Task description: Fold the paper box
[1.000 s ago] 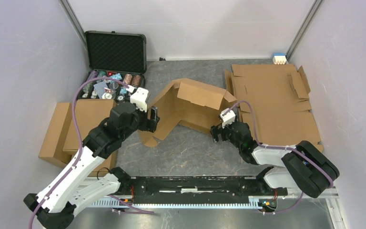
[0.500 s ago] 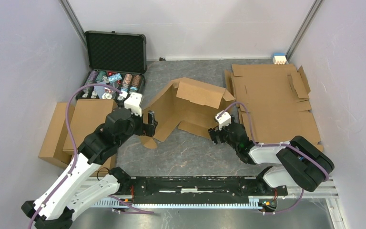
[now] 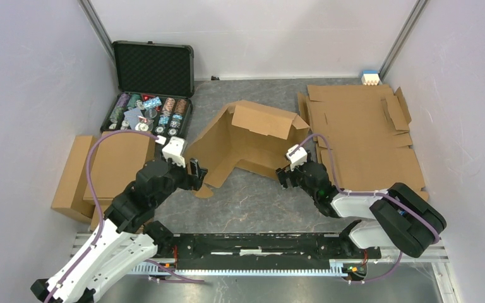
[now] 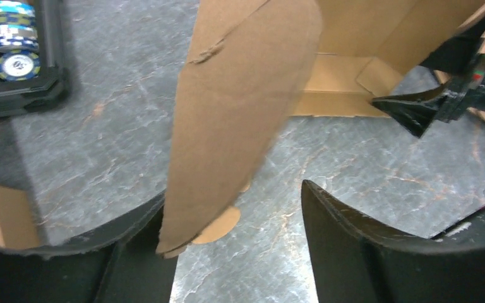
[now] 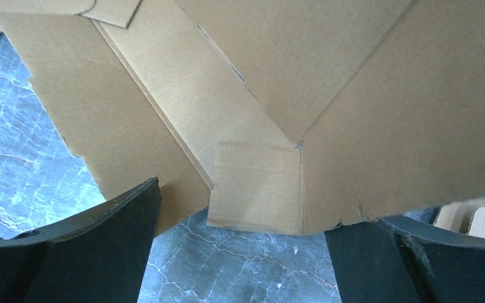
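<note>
The paper box (image 3: 246, 142) is sitting half-folded in the middle of the grey surface (image 3: 246, 197). Its walls are standing up and a top flap is leaning over. The left pincer (image 3: 196, 169) is sitting at the box's left flap (image 4: 240, 107). Its two fingers are standing apart, and the flap is hanging between them, right up against one finger but not squeezed. The right pincer (image 3: 284, 178) is sitting at the box's near right corner with its fingers wide apart, holding nothing. A black case (image 3: 153, 69) of chips is lying open at the back left. Flat cardboard sheets (image 3: 360, 136) are lying on the right. Closed brown boxes (image 3: 110, 164) are resting on the left.
</note>
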Available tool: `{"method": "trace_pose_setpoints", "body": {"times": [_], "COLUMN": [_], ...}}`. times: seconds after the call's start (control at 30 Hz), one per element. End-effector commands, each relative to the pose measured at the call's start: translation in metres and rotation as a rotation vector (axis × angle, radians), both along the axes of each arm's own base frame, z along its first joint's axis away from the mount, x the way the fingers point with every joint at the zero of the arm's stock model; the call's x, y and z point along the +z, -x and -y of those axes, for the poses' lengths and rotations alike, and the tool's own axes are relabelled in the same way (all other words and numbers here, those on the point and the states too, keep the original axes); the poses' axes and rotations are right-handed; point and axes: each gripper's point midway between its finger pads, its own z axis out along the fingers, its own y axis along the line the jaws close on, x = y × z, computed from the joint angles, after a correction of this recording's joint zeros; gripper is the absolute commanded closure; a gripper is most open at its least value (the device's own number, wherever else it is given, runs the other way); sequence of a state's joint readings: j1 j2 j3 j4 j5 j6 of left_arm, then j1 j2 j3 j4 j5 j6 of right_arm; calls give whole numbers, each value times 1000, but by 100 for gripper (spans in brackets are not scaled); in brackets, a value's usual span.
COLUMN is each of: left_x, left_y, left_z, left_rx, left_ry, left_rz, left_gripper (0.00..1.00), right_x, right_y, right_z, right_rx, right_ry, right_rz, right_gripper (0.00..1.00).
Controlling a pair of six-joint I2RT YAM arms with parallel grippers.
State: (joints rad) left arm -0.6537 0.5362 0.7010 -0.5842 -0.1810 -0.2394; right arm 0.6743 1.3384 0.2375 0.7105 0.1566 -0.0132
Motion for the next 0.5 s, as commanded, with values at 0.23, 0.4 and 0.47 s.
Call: {"method": "trace_pose_setpoints", "body": {"times": [0.23, 0.4, 0.47], "left_x": [24, 10, -2], "left_y": [4, 1, -5], "left_z": [57, 45, 36], "left_rx": [-193, -113, -45], "left_ry": [285, 270, 257], "left_rz": [44, 27, 7], "left_gripper": [63, 43, 26], "right_x": [32, 31, 31], "right_y": [-13, -14, -15], "right_z": [-21, -14, -14], "right_rx": [45, 11, 10], "right_ry": [-68, -62, -63], "right_rz": [88, 89, 87], "right_gripper": [2, 2, 2]}}
